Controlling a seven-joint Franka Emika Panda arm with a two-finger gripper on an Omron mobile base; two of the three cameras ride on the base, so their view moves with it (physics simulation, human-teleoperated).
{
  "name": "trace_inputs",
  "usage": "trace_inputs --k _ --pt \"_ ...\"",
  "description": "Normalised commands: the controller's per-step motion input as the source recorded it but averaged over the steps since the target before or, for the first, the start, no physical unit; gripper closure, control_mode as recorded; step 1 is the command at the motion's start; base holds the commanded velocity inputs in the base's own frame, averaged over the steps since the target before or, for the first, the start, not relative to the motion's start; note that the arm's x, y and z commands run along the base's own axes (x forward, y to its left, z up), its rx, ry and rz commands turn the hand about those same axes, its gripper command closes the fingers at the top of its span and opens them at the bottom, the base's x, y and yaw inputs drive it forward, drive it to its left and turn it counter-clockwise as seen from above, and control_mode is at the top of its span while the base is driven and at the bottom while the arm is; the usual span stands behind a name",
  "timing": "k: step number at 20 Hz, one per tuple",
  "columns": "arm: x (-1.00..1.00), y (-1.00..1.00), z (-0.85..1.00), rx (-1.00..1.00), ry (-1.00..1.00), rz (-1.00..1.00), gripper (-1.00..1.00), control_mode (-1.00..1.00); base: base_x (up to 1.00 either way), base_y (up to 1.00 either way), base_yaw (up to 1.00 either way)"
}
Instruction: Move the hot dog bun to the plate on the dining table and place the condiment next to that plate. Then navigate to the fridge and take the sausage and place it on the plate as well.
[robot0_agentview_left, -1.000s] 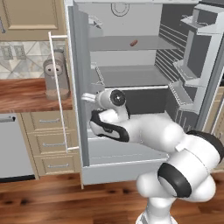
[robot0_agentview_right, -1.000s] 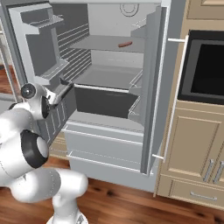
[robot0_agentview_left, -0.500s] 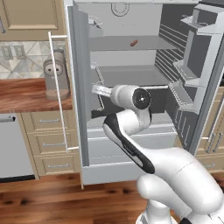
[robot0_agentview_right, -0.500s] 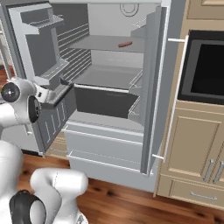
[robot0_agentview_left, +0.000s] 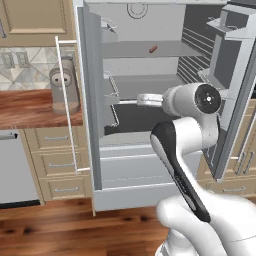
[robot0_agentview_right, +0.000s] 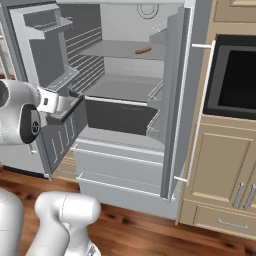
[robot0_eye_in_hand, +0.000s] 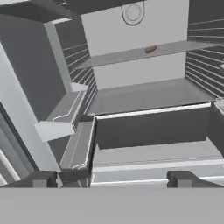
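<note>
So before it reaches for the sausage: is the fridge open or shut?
Open. Both fridge doors stand swung out, baring the shelves, and the sausage lies on the upper shelf.

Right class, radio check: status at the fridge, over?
Gripper open, empty, facing the open fridge. Sausage on the upper shelf, untouched, well above the gripper. Nothing seen blocking it, over.
</note>
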Motion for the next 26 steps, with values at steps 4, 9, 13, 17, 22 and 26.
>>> trace_inputs --k 4,9,13,17,22,26 --pt "-0.43 -0.49 0.11 -0.45 0.27 0.00 -1.00 -1.00 0.00 0.00 0.00" --pt "-0.34 -0.28 -0.12 -0.29 0.39 -0.07 -1.00 -1.00 0.00 0.00 0.00" --pt "-0.80 -0.24 -0.34 0.00 0.42 -0.13 -1.00 -1.00 0.00 0.00 0.00" --pt "-0.89 -0.14 -0.39 0.02 0.33 -0.12 -1.00 -1.00 0.00 0.00 0.00" --pt "-0.71 -0.09 -0.54 0.04 0.00 -0.04 -1.00 -1.00 0.00 0.00 0.00" --pt "-0.05 0.00 -0.20 0.00 0.00 -0.02 -1.00 1.00 0.04 0.00 -0.02"
